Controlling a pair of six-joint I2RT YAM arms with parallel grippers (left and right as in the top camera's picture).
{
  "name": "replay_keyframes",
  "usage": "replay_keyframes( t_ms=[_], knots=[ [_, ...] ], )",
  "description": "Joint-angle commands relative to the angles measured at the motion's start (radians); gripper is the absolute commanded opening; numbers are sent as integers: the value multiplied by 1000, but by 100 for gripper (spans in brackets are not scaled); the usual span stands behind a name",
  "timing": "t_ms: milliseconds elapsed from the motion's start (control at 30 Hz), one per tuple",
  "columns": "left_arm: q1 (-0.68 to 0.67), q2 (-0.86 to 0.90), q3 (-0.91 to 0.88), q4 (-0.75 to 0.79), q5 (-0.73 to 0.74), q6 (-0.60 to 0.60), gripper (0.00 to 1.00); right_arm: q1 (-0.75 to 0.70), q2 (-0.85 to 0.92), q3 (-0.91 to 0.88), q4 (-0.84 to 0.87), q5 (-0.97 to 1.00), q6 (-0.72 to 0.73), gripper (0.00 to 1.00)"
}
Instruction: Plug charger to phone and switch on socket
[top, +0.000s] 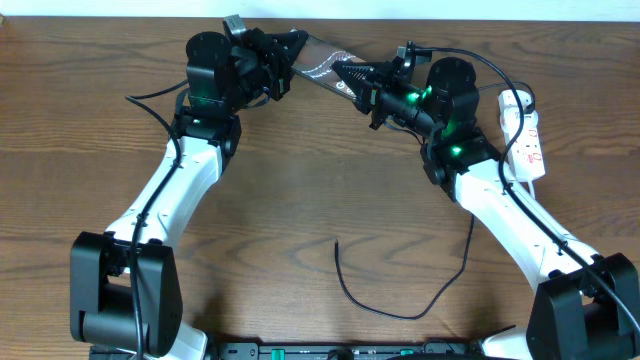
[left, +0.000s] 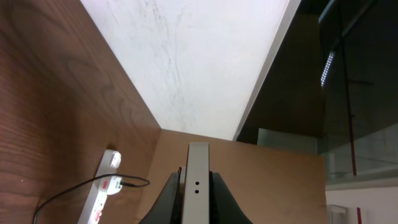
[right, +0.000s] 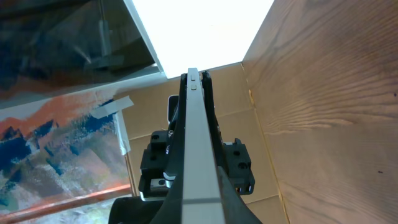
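Observation:
The phone (top: 322, 62) is held off the table at the back, between both arms. My left gripper (top: 290, 60) is shut on its left end and my right gripper (top: 352, 78) is shut on its right end. Each wrist view shows the phone's pale edge (left: 198, 162) (right: 194, 112) running straight out between the fingers of the left gripper (left: 197, 179) and the right gripper (right: 198, 173). The white socket (top: 525, 130) (left: 99, 196) lies at the right. The charger's black cable (top: 400, 312) curls on the table near the front, its tip (top: 337, 243) free; its white adapter (left: 112, 185) sits in the socket.
The right arm's own dark cable loops over the socket's far end (top: 512, 92). A pale wall (left: 186, 56) runs along the table's back edge. Both arm bases stand at the front corners (top: 125, 290) (top: 585, 300).

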Motion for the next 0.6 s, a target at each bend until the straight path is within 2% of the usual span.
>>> replay_keyframes(
  t_ms=[0, 333, 500, 567],
  knots=[
    [-5, -21, 28, 34, 13, -24, 8, 29, 7, -7, -29, -13, -66, 1],
    [-4, -21, 28, 34, 13, -24, 7, 29, 7, -7, -29, -13, -66, 7],
    [7, -21, 28, 34, 21, -24, 7, 26, 7, -7, -28, -15, -66, 24],
    [14, -21, 28, 34, 32, -24, 8, 25, 7, -7, -28, -15, -66, 37]
  ],
)
